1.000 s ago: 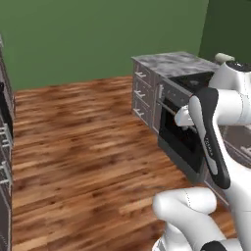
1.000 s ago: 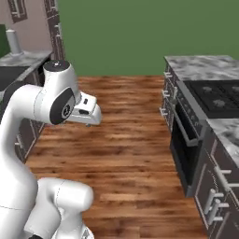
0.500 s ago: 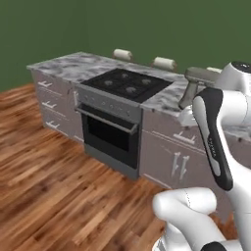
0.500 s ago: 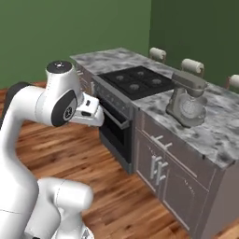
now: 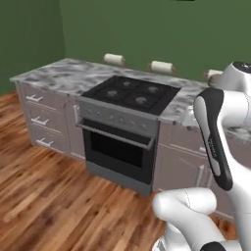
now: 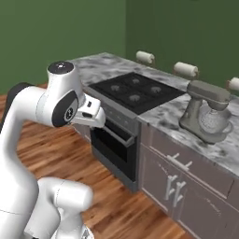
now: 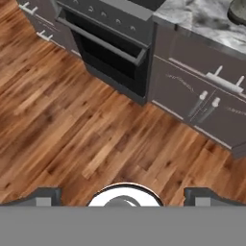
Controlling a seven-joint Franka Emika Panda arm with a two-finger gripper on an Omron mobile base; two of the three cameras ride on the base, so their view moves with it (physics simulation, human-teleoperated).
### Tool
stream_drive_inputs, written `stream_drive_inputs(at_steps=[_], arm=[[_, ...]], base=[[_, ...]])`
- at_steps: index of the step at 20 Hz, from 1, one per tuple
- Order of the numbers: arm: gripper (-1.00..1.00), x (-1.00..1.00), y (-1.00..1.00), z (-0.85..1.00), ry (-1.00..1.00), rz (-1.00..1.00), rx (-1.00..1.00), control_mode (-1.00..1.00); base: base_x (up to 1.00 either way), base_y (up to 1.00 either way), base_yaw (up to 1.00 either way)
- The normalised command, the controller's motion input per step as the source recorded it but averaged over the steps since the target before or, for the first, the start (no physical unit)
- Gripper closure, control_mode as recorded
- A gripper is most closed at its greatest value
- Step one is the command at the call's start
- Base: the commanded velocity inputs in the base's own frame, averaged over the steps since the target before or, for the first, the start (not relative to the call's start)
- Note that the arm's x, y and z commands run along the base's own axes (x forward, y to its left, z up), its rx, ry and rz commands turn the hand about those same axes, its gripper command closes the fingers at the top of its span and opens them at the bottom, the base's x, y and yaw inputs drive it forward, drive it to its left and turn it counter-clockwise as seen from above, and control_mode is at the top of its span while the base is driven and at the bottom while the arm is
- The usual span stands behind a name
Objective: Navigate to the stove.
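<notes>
The stove (image 5: 132, 93) stands straight ahead in the left base view, its black cooktop with four burners set in a marble counter. A grey knob strip and a dark oven door (image 5: 117, 149) lie below it. In the right base view the stove (image 6: 135, 91) sits just beyond my hand. My gripper (image 6: 92, 116) hangs in front of the oven at about counter height and points down at the floor. In the hand view the gripper (image 7: 124, 196) is open and holds nothing, its fingertips (image 7: 45, 196) wide apart, with the oven door (image 7: 108, 50) at the top.
A grey stand mixer (image 6: 205, 112) stands on the counter right of the stove. Paper towel rolls (image 5: 113, 59) lie along the green back wall. Drawers (image 5: 41, 115) flank the stove's left, cabinet doors (image 6: 179, 186) its right. Wooden floor (image 5: 44, 196) stretches in front.
The whole picture has shifted: the base has swung and driven, so the stove has gone from the right edge to straight ahead and nearer. The arm keeps its pose.
</notes>
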Motion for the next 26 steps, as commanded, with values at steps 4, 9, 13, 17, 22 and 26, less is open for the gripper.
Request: stream_drive_inputs(at_steps=[4,9,13,17,22,26], arm=[[-1.0,0.0,0.0,0.0,0.0,0.0,0.0,1.0],[-1.0,0.0,0.0,0.0,0.0,0.0,0.0,1.0],[-1.0,0.0,0.0,0.0,0.0,0.0,0.0,1.0],[-1.0,0.0,0.0,0.0,0.0,0.0,0.0,1.0],[-1.0,0.0,0.0,0.0,0.0,0.0,0.0,1.0],[-1.0,0.0,0.0,0.0,0.0,0.0,0.0,1.0]], base=[[1.0,1.0,-0.41],[1.0,1.0,-0.54],[1.0,0.97,-0.59],[1.0,0.94,-0.6],[1.0,0.9,-0.58],[0.96,0.79,-0.55]])
